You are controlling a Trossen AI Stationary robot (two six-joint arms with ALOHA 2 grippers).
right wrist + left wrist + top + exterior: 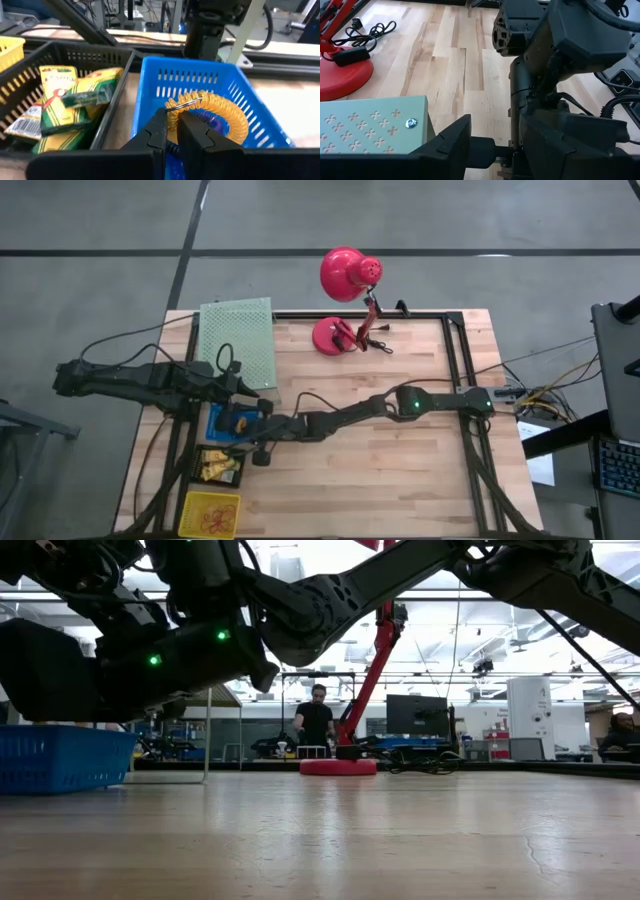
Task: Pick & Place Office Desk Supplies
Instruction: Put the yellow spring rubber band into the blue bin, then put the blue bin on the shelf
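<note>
On the wooden table [400, 440], the right gripper [172, 131] pinches an orange coil keychain [220, 112] over the blue basket [250, 90]. It looks light and springy, best held by its metal ring. The left gripper [235, 380], part open, waits nearby.

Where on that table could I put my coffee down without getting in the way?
The bare wood in front of the right arm, below the red lamp, is free. The left edge is crowded: green perforated panel, blue basket, black tray, yellow basket, both grippers.

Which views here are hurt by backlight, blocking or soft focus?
Low view: bright ceiling lights behind leave the arms as dark silhouettes, the near table soft. Left wrist view: the right arm's dark bulk fills half the frame. Right wrist view: the right gripper is blurred up close, the blue basket sharper.
</note>
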